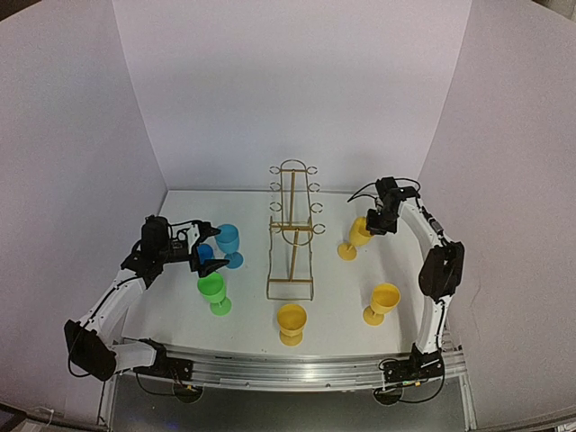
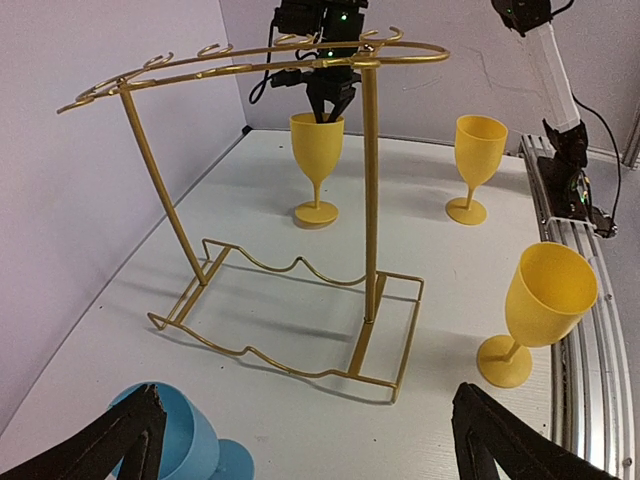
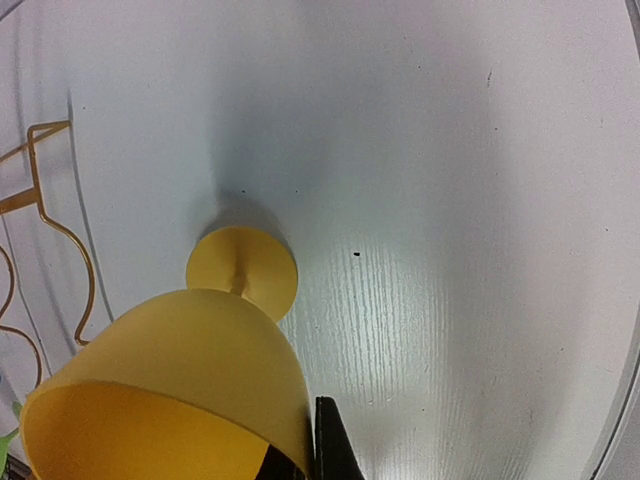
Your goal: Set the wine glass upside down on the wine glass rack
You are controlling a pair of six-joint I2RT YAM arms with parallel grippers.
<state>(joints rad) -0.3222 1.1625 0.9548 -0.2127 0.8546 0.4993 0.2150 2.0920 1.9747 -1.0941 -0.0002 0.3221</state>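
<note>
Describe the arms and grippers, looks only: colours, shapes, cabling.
Both arms match: the left arm and right arm have white tubular links and bulky black joint housings. Thin black cables loop off the wrists and bases. The left gripper and right gripper are black with tapered, pointed fingers. A green light glows on the right wrist. No readable markings.

Before you: three yellow wine glasses, two blue ones and a green one, upright on the white table (image 3: 450, 150), one yellow glass's rim pinched by the right gripper (image 3: 305, 458); gold wine glass rack (image 3: 39, 190) in the middle.
</note>
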